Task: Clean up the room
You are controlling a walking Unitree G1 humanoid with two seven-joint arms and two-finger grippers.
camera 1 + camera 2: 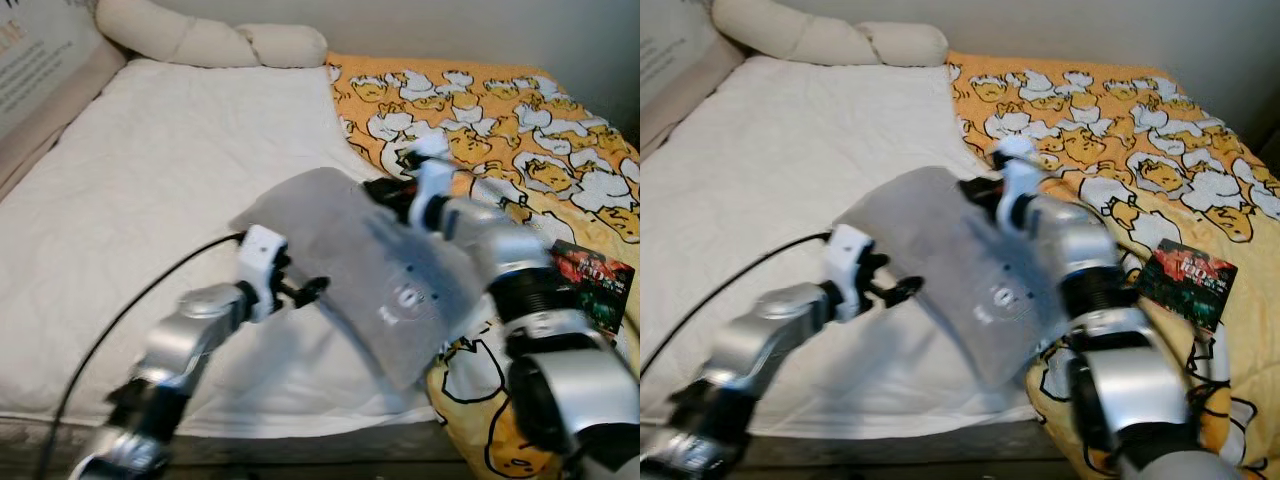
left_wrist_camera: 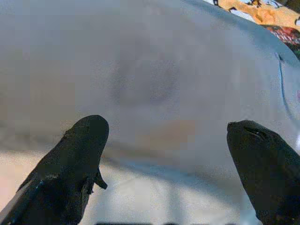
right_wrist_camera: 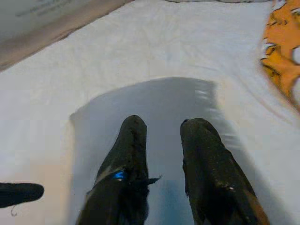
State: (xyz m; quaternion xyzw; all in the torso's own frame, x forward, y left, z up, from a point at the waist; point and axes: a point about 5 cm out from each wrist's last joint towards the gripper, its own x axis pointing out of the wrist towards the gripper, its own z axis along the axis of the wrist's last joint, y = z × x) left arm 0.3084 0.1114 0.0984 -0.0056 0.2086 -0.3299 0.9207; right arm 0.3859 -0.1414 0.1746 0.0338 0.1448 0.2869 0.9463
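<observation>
From my head, my right gripper (image 1: 385, 195) hovers empty above the flat grey fabric pillowcase (image 1: 370, 270) on the white mattress (image 1: 150, 180), fingertips clear of the cloth. My left wrist shows my left gripper (image 2: 168, 154) spread wide, the cloth just ahead. My right wrist shows fingers (image 3: 129, 154) held apart, short of that blurred cloth.

This is a bedroom in a home. A bed (image 1: 150, 200) takes up nearly all of the head views, its mattress covered with a plain white sheet that runs to the near edge. A long, cream bolster pillow (image 1: 205, 40) lies across the head end against a pale wall (image 1: 450, 25). On the right half lies an orange blanket (image 1: 510, 120) printed with white and yellow cartoon figures, rumpled and spilling over the bed's near corner. A padded beige side panel (image 1: 40, 110) borders the mattress on the left, a soft domestic furnishing.
</observation>
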